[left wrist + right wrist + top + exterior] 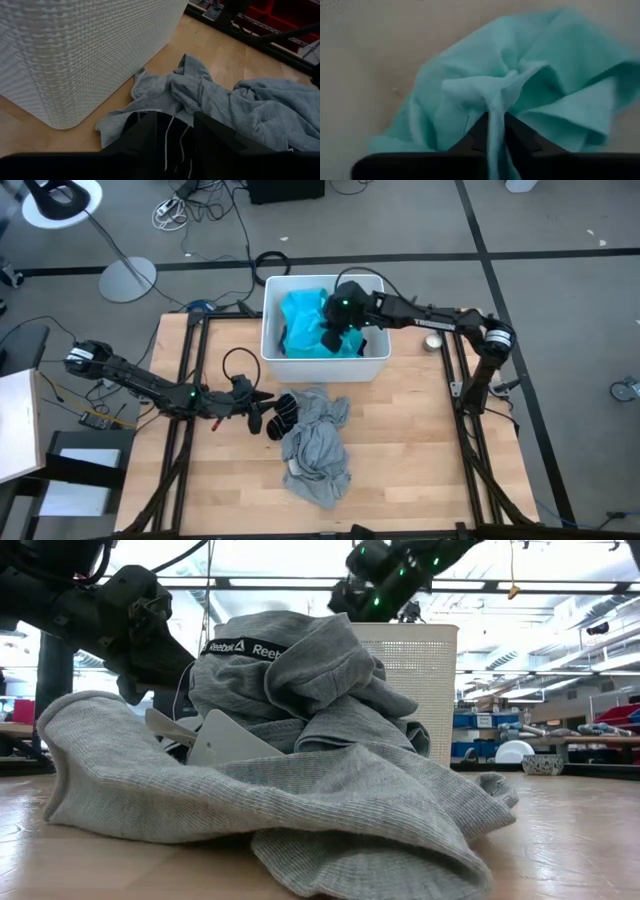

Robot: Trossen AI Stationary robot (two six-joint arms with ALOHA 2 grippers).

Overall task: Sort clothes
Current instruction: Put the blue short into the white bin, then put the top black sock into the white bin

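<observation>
A white bin [325, 365] stands at the table's far middle with the turquoise garment [305, 315] in it. My right gripper [340, 315] is over the bin, shut on that garment [530, 95]. The grey shirt [318, 445] lies crumpled on the table in front of the bin and fills the low view [300, 790]. Small black socks [283, 413] lie at its left edge. My left gripper [256, 408] is low at the socks, part open before a black sock with thin white stripes [172, 142]. My left gripper has the black sock [175, 135] just beyond its two parted fingers, coming level from the table's left. The sock lies on the table against the grey shirt; no part of it is held yet. My right gripper pinches a gathered fold of the turquoise garment [495, 107] between its two fingers, from above, pointing down into the bin. The cloth bunches out beyond the fingertips inside the bin.
The bin's wall [85, 55] stands close on the far side of my left gripper. A small round can [433, 341] sits to the right of the bin. Bare wood [420, 450] shows to the right of the grey shirt and at the near left.
</observation>
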